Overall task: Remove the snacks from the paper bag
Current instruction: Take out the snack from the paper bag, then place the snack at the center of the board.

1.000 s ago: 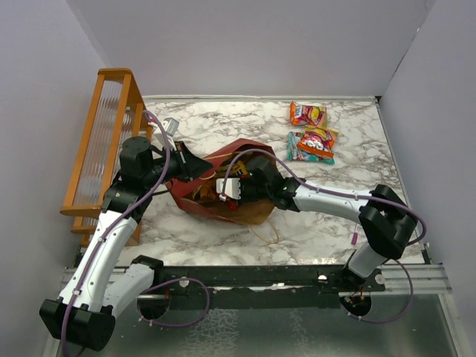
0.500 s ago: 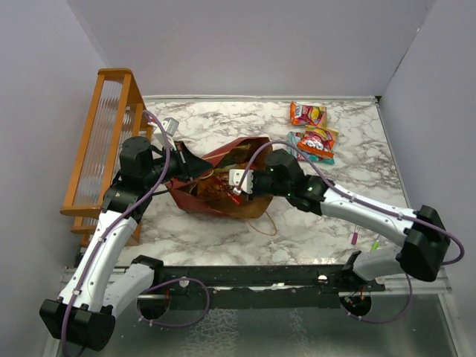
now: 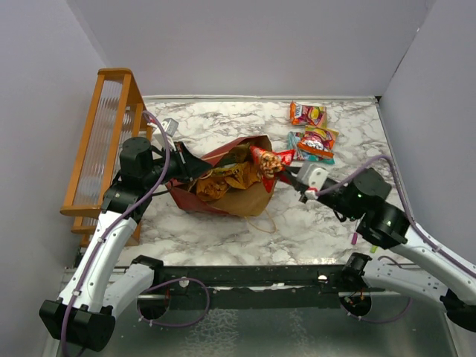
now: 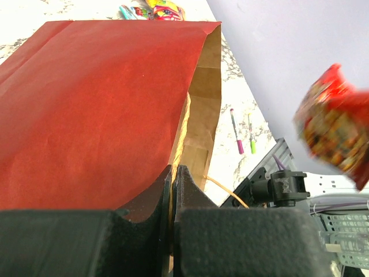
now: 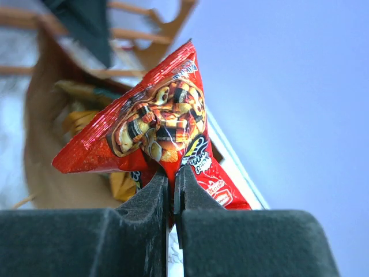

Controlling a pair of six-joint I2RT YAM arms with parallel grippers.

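Top external.
- My right pincer (image 3: 285, 168): clenched on a red snack packet (image 3: 268, 159), which sticks out past my fingertips, over the mouth of the paper bag (image 3: 242, 201).
- My left pincer (image 3: 190, 165): clenched on the bag's cord handle. The bag lies on its side on the marble table (image 3: 223, 119), spreading away from those fingertips toward the right pincer.
- More crinkly packets (image 3: 222, 178): inside the bag, between my two pincers.
- Three loose snack packets (image 3: 311, 143): flat on the table, beyond the right pincer and apart from it.
- Wooden rack (image 3: 97, 141): behind the left pincer.

Left wrist.
- Both fingers are pressed together on the bag's cord handle, with the dark red outside to their left and the brown inside to their right.
- The red packet shows blurred, high to the right.
- Pink pen (image 4: 236, 131) and green pen (image 4: 252, 134): on the table beyond the bag.

Right wrist.
- Fingers are shut on the red packet's lower seam, and the packet stands upright above them.
- The bag's brown inside lies beyond, to the left.
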